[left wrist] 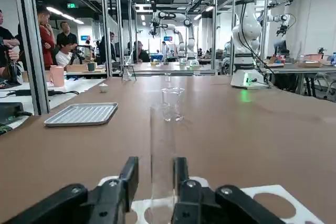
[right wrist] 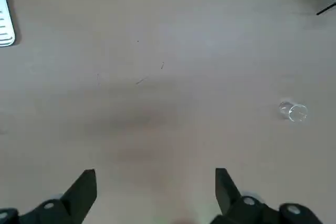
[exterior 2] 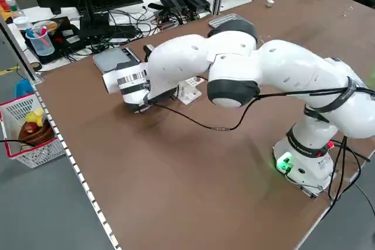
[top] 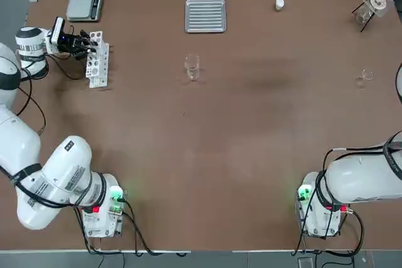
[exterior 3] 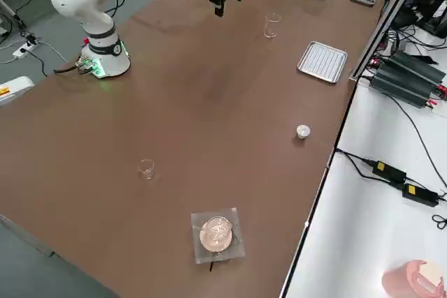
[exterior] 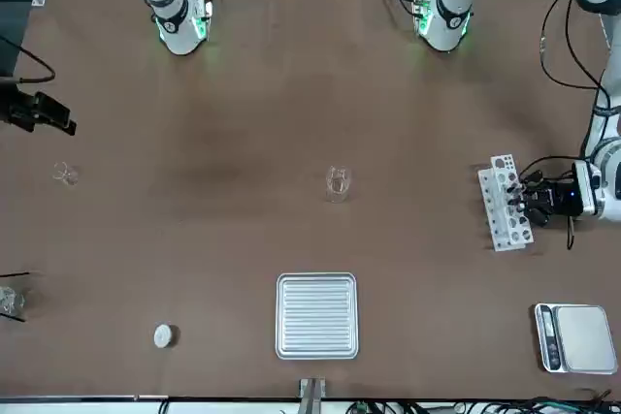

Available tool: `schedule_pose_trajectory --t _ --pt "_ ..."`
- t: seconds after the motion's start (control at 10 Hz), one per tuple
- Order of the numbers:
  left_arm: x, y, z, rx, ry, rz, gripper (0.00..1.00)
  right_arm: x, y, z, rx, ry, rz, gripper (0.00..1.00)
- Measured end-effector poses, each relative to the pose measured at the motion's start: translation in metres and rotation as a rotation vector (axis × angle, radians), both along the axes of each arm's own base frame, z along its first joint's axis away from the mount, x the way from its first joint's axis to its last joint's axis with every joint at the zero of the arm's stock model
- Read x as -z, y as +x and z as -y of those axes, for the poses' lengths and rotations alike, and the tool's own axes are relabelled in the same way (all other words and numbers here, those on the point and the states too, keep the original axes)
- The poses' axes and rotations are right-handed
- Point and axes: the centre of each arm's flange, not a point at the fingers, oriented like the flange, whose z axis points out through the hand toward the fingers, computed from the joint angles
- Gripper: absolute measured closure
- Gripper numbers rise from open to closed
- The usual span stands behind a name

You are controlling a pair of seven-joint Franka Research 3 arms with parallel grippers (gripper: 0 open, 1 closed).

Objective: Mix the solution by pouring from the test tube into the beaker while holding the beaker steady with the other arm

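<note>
Left end effector [left wrist: 152,182] at the rack [top: 97,64], fingers loosely straddling the test tube [left wrist: 161,156]. Beaker [left wrist: 172,103] far ahead. Right end effector [right wrist: 155,184] open. Risk: tube slips on lift.

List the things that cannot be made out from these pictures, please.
- Right gripper: cut off by the edge in the top view, so its place there is unknown.
- Left gripper in the left side view: mostly hidden behind the arm's own white links.
- Clear glass test tube: whether liquid is inside is too faint to tell.
- Small clear glass beaker: contents too small to see.
- White test tube rack: other tubes in its holes cannot be told.
</note>
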Motion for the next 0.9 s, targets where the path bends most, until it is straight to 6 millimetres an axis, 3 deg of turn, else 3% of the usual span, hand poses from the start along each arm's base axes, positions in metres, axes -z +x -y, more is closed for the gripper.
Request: schedule_pose_trajectory --t 0.9 --pt "-0.0091 0.0032 -0.0052 -0.007 0.011 0.011 0.5 -0.0003 0.0014 0.0047 -0.016 0.0 0.013 0.0"
